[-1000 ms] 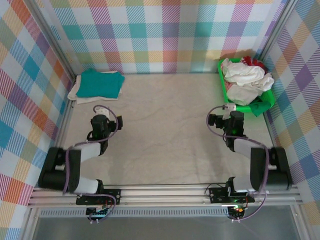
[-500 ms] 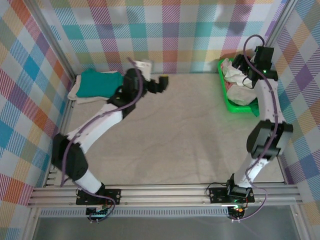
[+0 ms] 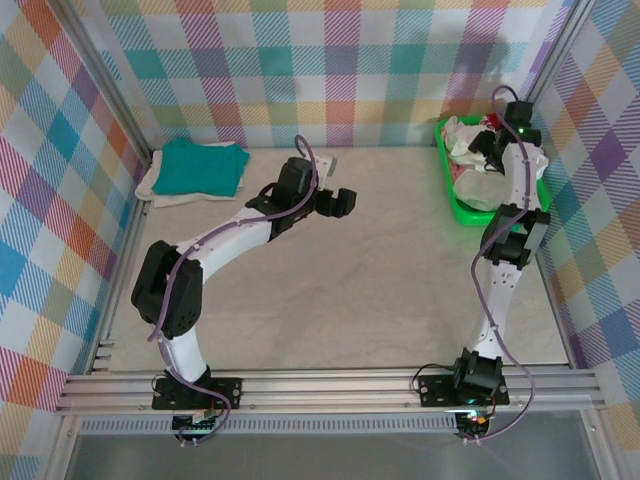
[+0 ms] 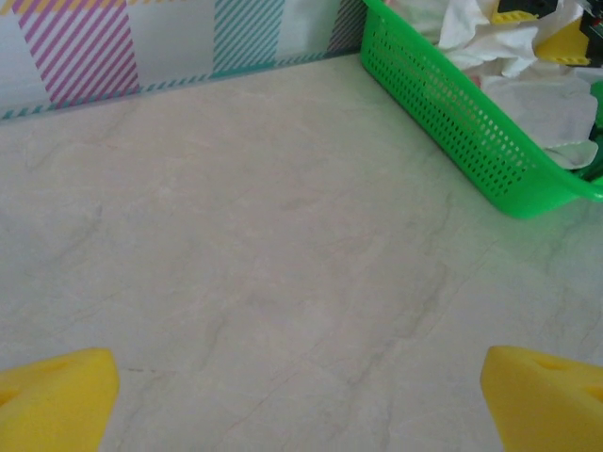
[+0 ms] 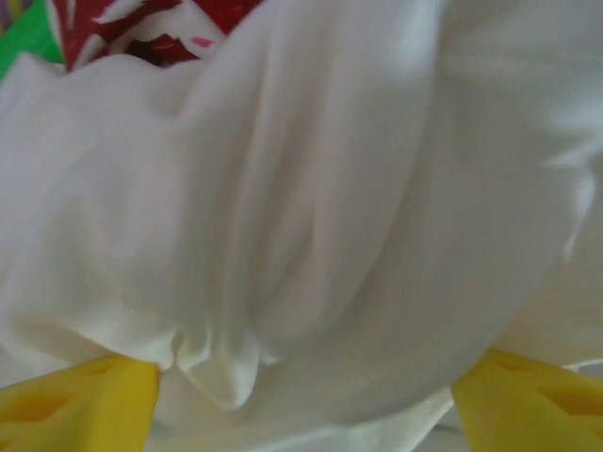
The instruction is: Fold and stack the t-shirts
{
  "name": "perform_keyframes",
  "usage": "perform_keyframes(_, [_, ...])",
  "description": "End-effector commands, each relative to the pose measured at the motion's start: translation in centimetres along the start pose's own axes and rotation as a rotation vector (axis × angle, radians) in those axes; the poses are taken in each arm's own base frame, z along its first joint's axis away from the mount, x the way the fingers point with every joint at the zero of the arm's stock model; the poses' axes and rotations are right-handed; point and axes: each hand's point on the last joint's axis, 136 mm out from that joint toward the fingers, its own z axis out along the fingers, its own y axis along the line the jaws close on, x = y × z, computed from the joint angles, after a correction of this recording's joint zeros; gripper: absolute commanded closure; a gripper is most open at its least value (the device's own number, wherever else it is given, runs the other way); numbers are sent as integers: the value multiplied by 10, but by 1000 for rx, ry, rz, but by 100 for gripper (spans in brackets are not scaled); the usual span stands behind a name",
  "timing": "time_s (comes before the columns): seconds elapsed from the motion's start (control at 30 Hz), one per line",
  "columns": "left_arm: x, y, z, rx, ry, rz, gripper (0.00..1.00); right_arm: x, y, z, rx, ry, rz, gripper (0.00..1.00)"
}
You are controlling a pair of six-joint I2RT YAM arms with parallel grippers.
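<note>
A folded teal t-shirt [image 3: 203, 166] lies on a cream t-shirt [image 3: 150, 187] at the back left of the table. Crumpled white t-shirts [image 3: 482, 185] fill the green basket [image 3: 468, 213] at the back right. My right gripper [image 3: 492, 141] reaches down into that basket. In the right wrist view its yellow fingertips [image 5: 85, 400] stand wide apart, with a bunched fold of white t-shirt [image 5: 311, 217] between them and a red graphic [image 5: 160, 28] beyond; the right gripper [image 5: 301, 400] is open. My left gripper [image 3: 338, 203] hangs open over bare table, nothing between its pads [image 4: 57, 395].
The left wrist view looks across the marbled table [image 4: 264, 245] toward the green basket [image 4: 452, 122] with white cloth [image 4: 556, 94] in it. Checked walls close in the back and both sides. The left arm stretches diagonally across the table's middle.
The left gripper swung up from the left side toward the table's middle. The right gripper dropped lower into the basket onto the white cloth and its jaws narrowed somewhat.
</note>
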Motion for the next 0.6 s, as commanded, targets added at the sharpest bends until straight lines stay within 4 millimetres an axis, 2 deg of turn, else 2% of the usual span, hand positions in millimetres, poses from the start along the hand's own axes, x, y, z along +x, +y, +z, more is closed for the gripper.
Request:
perform_keyframes(0.0, [-7, -2, -13, 15, -35, -9, 2, -11, 10, 0, -64, -28, 16, 38])
perform_keyframes(0.1, [-10, -2, -17, 16, -46, -3, 2, -17, 15, -12, -76, -43, 19, 73])
perform_keyframes(0.17, [-21, -10, -23, 50, -80, -2, 2, -22, 22, -34, -91, -55, 21, 89])
perform_keyframes(0.3, [-68, -58, -50, 290, -258, 26, 1, -28, 47, -88, -139, -111, -18, 99])
perform_keyframes(0.37, [-89, -79, -58, 375, -297, 58, 0, -29, 64, -124, -159, -156, -50, 100])
perform_keyframes(0.47, [-103, -93, -59, 422, -303, 96, 0, -25, 87, -171, -207, -210, -93, 100])
perform_keyframes(0.57, [-107, -98, -62, 442, -320, 101, 0, -19, 112, -225, -251, -284, -147, 100])
